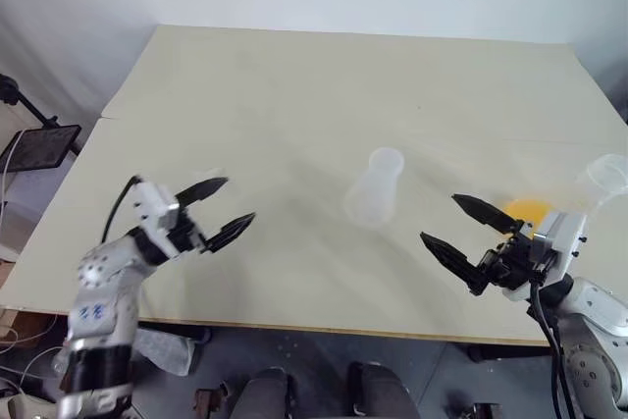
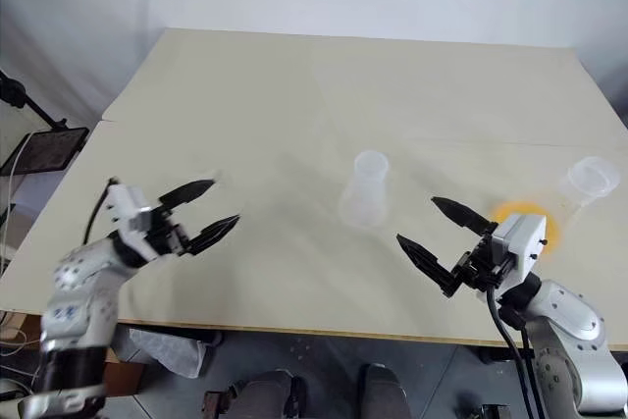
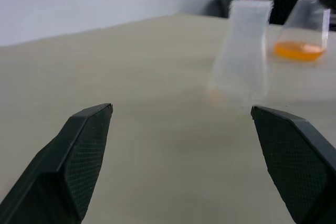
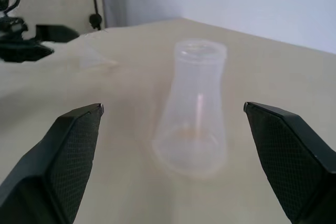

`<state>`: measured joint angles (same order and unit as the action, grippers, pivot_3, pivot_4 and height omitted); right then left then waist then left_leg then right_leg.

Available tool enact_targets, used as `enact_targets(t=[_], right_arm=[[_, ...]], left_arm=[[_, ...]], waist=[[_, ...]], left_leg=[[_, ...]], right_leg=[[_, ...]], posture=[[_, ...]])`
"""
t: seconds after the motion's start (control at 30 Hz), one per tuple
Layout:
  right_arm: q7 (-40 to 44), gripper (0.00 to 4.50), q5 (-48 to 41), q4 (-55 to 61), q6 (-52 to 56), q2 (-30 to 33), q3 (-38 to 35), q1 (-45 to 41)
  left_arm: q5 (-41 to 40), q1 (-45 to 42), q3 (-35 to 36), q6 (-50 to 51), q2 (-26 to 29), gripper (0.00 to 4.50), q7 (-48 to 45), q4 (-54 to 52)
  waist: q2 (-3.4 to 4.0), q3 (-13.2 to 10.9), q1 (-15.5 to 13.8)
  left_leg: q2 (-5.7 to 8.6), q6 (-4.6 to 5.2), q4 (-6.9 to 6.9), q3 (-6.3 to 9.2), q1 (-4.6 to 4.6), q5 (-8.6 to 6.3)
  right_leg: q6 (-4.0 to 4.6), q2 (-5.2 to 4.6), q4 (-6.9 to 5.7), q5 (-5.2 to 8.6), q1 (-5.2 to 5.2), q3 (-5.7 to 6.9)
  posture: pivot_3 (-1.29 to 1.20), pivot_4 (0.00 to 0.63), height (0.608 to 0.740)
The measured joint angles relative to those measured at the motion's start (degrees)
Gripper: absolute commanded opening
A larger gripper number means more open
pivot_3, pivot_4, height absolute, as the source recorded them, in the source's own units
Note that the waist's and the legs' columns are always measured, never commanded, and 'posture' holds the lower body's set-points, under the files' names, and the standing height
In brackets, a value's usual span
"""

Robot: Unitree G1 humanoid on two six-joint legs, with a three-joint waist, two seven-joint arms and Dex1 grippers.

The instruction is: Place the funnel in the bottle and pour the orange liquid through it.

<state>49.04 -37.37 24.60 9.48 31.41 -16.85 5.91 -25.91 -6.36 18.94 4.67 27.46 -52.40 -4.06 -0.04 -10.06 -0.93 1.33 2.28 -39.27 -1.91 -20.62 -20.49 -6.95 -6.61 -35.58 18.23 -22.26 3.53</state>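
Left gripper [image 1: 216, 210]: its jaws are standing wide apart and gripping nothing; it is hanging over the table [image 1: 294, 85] on the robot's left, pointing across toward the middle.
Right gripper [image 1: 463, 233]: its jaws are also spread wide and empty, aiming inward from the robot's right.
Bottle [image 1: 376, 187]: it is standing upright ahead of both sets of jaws, between them and apart from each; in the right wrist view it is sitting squarely in line with the gap between the fingers.
Funnel [image 4: 94, 59]: a faint clear cone is lying on the table beyond the right jaws, to one side of the bottle and close to the left gripper's fingertips; nothing is sitting in the bottle's neck, so the first step is looking undone.
Orange liquid [image 1: 527, 211]: it is pooling in the clear flask [image 1: 601, 181] just behind the right gripper, outside the span of its jaws.
Risk, funnel: being nearly invisible and light, it is likely to be nudged or skidded away if the left fingers are closing off-centre.
Risk, bottle: it is light and tall, so a jaw brushing its neck is likely to be tipping it.
Risk, flask: the right wrist is working close in front of it, and a backward swing could be knocking it and spilling the liquid.
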Motion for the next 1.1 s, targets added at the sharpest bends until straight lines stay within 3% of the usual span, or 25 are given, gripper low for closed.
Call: enact_targets(t=[0.23, 0.43, 0.57, 0.83, 1.1], right_arm=[[2.8, 4.5, -0.5, -0.7, 1.9, 0.3, 4.0, -5.4], [4.9, 4.5, -0.4, -0.7, 2.0, 0.4, 5.9, -6.4], [5.5, 4.5, -0.1, -2.1, 1.9, 1.0, 5.9, -6.6], [5.7, 4.5, 0.5, -2.5, 1.8, 1.2, 5.5, -5.2], [3.7, 4.5, 0.9, -1.3, 1.7, 1.2, 5.1, -3.2]], left_arm=[[-1.9, 19.4, 18.7, -1.7, -1.6, 4.49, 10.1, -2.8], [-2.7, 22.7, 20.3, -1.8, -2.2, 4.49, 12.3, -3.2], [-3.2, 20.6, 17.5, 0.8, -1.5, 4.49, 13.6, -5.3], [0.6, 8.6, 6.6, 9.8, 0.8, 4.49, 21.2, -6.3], [6.0, -4.7, -2.6, 12.9, -0.1, 4.49, 25.6, 3.5]], waist=[[-0.01, 0.0, 0.5], [-0.01, 0.0, -0.3], [0.0, 0.0, -0.3], [0.01, 0.0, 0.1], [0.01, 0.0, 0.3]], left_leg=[[-0.02, 0.02, 0.08, 0.07, 0.07, -0.11], [-0.03, 0.0, 0.09, 0.12, 0.24, -0.26], [-0.03, -0.01, 0.11, 0.15, 0.27, -0.28], [-0.03, -0.02, 0.14, 0.13, 0.31, -0.28], [-0.02, -0.03, 0.13, 0.1, 0.33, -0.27]], right_leg=[[0.08, -0.06, 0.24, 0.04, 0.07, 0.01], [0.12, -0.07, 0.61, 0.06, 0.41, 0.02], [0.12, -0.07, 0.61, 0.06, 0.44, 0.03], [0.1, -0.01, 0.42, 0.05, 0.46, 0.11], [0.1, 0.05, 0.19, 0.05, 0.41, 0.21]], posture=[[0.0, 0.15, 0.74], [0.0, 0.15, 0.74], [0.0, 0.15, 0.74], [0.0, 0.15, 0.74], [0.0, 0.15, 0.74]])
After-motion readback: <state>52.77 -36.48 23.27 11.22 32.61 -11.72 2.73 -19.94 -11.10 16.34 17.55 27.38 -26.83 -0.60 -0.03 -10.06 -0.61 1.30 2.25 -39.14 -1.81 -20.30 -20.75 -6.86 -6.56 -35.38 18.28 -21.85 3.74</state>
